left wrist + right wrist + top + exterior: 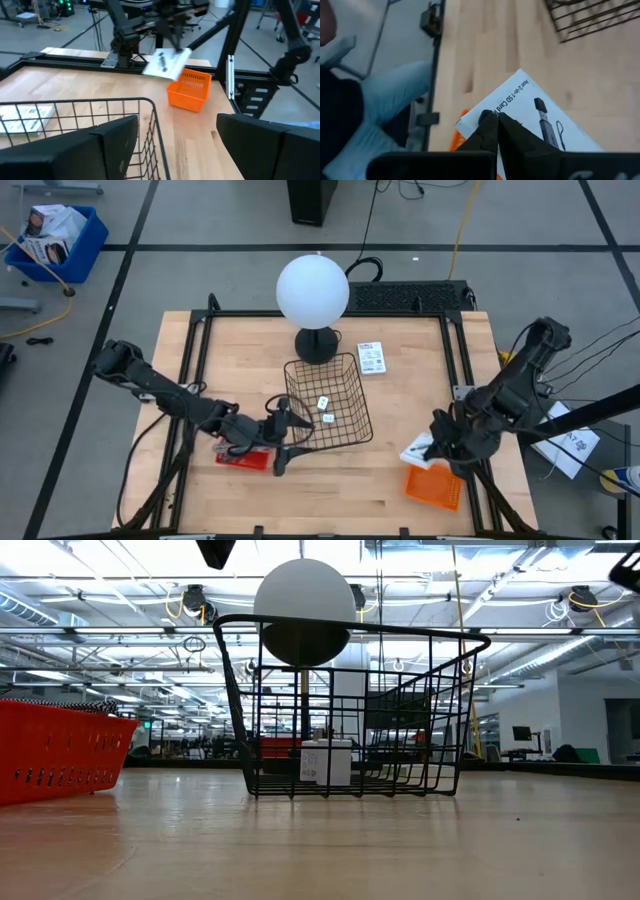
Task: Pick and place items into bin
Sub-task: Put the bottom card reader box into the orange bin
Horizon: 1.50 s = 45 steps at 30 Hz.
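Observation:
A black wire basket (325, 405) stands mid-table with two tiny white blocks (322, 402) on its floor; one block (327, 762) shows in the low view. My left gripper (284, 436) is open at the basket's near-left corner (151, 106), one finger on each side of the corner wire. My right gripper (432, 448) is shut on a flat white packet (418, 451) with black print, above an orange bin (435, 485). A second packet (371, 357) lies flat on the table beyond the basket. My left gripper straddles the basket's corner wire (159, 150); I cannot tell whether either finger touches it. My right gripper pinches the packet by one end, near a corner (506, 106), between its two fingers. The fingers slant down from above. The packet is lifted clear and tilted over the orange bin (189, 91).
A red bin (245, 458) sits under my left arm at the near left. A lamp with a white globe (312, 290) stands behind the basket. Beyond the table's near edge a person's pale blue sleeve (395, 100) shows. Bare wood lies between basket and orange bin.

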{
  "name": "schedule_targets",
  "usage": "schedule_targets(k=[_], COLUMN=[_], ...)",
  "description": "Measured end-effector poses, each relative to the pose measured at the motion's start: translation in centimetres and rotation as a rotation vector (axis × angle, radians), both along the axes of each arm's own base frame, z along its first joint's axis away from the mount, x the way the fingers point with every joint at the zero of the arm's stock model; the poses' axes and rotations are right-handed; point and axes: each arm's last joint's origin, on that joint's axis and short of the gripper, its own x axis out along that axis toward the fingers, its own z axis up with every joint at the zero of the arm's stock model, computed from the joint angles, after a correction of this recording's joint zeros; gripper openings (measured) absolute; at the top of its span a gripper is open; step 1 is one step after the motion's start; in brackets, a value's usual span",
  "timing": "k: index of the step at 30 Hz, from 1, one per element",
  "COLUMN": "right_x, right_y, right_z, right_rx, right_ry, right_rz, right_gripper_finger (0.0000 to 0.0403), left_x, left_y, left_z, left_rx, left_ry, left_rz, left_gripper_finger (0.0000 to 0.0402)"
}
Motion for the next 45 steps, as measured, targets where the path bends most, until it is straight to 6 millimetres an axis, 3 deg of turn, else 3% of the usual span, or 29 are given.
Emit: schedule_targets(k=[9, 20, 45], right_x=[-0.7, -0.9, -0.2], right_y=[2.8, 5.2, 7.9], right_z=[-0.2, -2.1, -5.4], right_rx=[0.046, 0.015, -0.010], right_ry=[-0.037, 0.060, 0.234], right_rz=[0.097, 0.111, 0.085], right_gripper_finger=[0.0000, 0.0000, 0.0000], left_x=[0.6, 0.7, 0.7], left_y=[1.3, 1.8, 1.8], left_z=[0.0, 0.0, 0.0], left_rx=[-0.018, -0.020, -0.061], left_ry=[0.001, 0.001, 0.001], left_rz=[0.050, 0.066, 0.077], left_gripper_finger=[0.0274, 0.0274, 0.0274])
